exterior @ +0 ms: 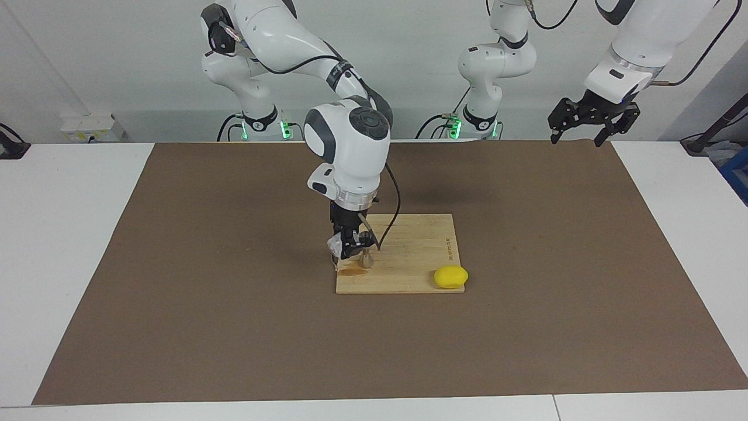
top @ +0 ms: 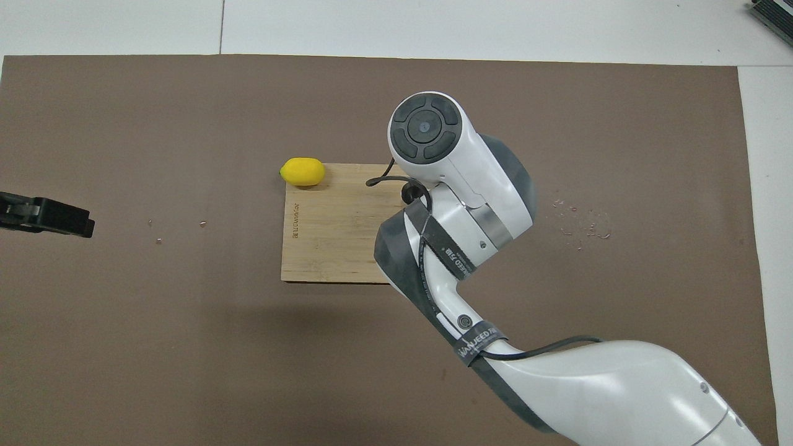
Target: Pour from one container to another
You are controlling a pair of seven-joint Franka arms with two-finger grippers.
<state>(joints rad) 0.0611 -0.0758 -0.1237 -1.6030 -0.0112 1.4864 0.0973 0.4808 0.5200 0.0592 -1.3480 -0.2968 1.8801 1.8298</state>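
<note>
There are two robot arms. There is one wooden board (exterior: pixel 409 257) on one brown mat (exterior: pixel 234 327). One yellow lump (exterior: pixel 450 276) sits at the board's corner. There is one clear cup (exterior: pixel 335 246) and one shiny metal jigger (exterior: pixel 366 258). There is one brown wet spot (exterior: pixel 349 271) on the board.
</note>
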